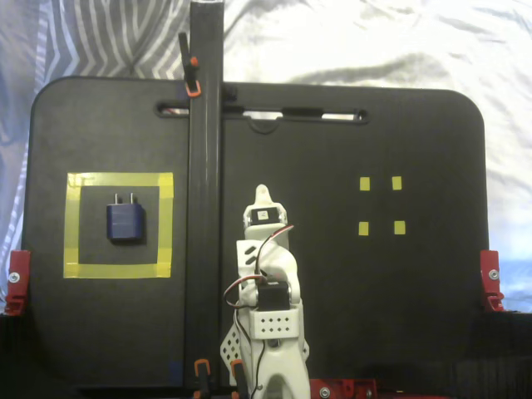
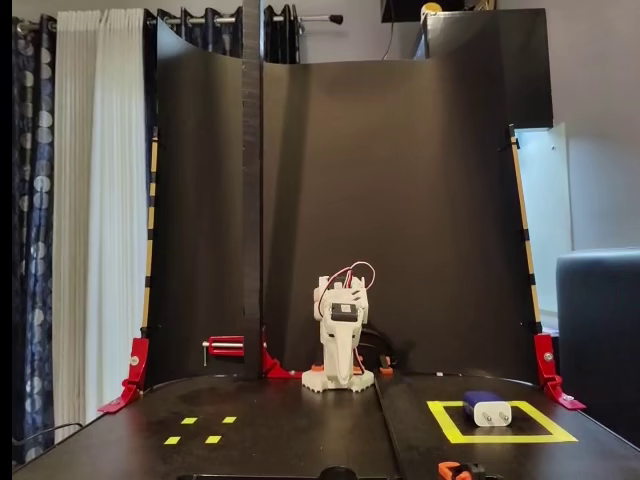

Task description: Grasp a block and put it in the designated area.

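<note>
**Resting block inside the taped square, arm folded at the board's centre**

Looking down in a fixed view, we see the block (image 1: pixel 125 222) lying flat inside the designated area (image 1: pixel 119 180), a hollow square of wide yellow tape on the black board (image 1: pixel 399 291). The block sits a little above the square's centre, with its two short silvery prongs pointing toward 12 o'clock; it touches none of the tape sides. From the block, the white arm (image 1: pixel 270 324) lies at roughly 4 o'clock, well apart from it. The arm is folded over its base, and its gripper (image 1: pixel 263 196) points toward 12 o'clock, away from the block and holding nothing we can see; we cannot tell whether its jaws are parted or closed. Four small yellow tape squares (image 1: pixel 381 205) lie at 3 o'clock from the gripper. A dark flat bar lies between the arm and the taped square.

In the low, front-facing fixed view, the block (image 2: pixel 487 408) again rests within the designated area (image 2: pixel 500 437), prongs facing the camera. The arm (image 2: pixel 340 345) sits at about 10 o'clock from it, its gripper (image 2: pixel 338 378) hanging downward, and the small tape squares (image 2: pixel 201 429) lie at lower left. Red clamps (image 2: pixel 130 375) hold the board's edges.
</note>
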Robot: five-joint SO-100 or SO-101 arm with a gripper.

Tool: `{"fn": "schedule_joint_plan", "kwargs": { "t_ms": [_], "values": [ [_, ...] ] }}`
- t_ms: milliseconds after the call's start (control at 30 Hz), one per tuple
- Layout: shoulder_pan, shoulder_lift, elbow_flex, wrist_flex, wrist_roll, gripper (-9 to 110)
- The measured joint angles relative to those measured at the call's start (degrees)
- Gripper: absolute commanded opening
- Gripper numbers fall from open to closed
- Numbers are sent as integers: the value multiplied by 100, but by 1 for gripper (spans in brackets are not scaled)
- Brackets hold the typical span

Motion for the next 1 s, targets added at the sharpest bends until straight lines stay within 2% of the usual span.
{"fn": "schedule_joint_plan", "kwargs": {
  "t_ms": [1000],
  "values": [
    [167, 0, 0, 0, 158, 0]
  ]
}}
